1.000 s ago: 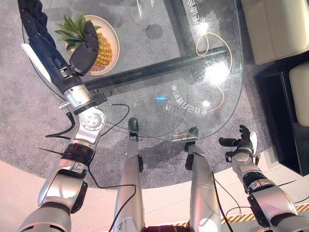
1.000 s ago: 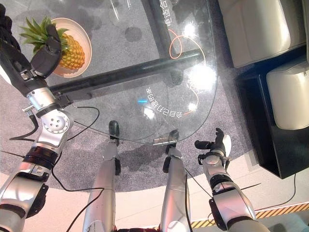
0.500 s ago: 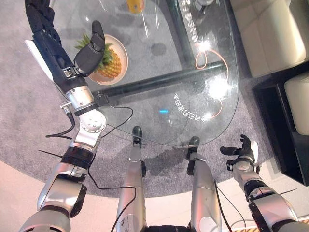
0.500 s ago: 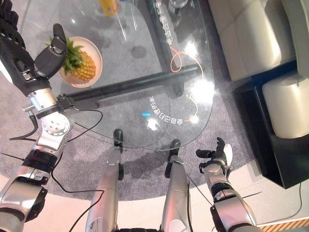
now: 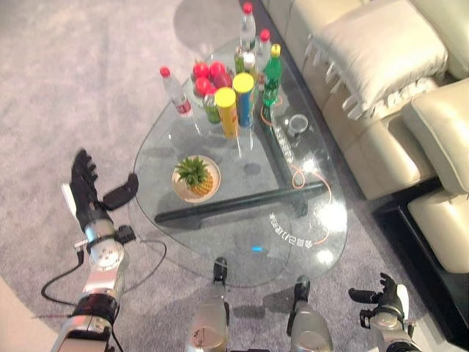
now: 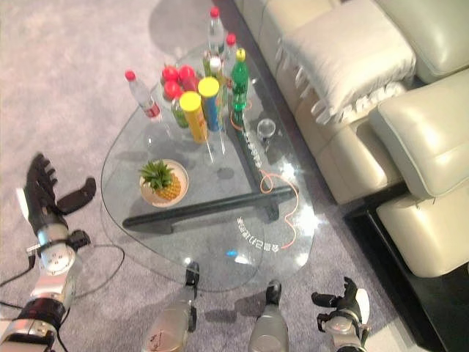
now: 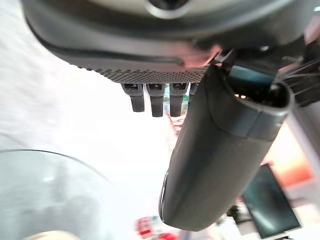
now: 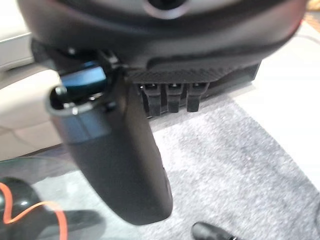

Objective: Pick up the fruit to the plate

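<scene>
The pineapple (image 5: pixel 199 177) is seen lying on the plate (image 5: pixel 180 190) on the glass bench (image 5: pixel 242 235). The left hand (image 5: pixel 86 192) is held off the bench's left edge, fingers (image 5: pixel 82 167) spread (nothing gripped). The right hand (image 5: pixel 384 303) is held low, fingers relaxed.

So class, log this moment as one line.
pineapple on plate | left hand open, off table | right hand open, idle
</scene>
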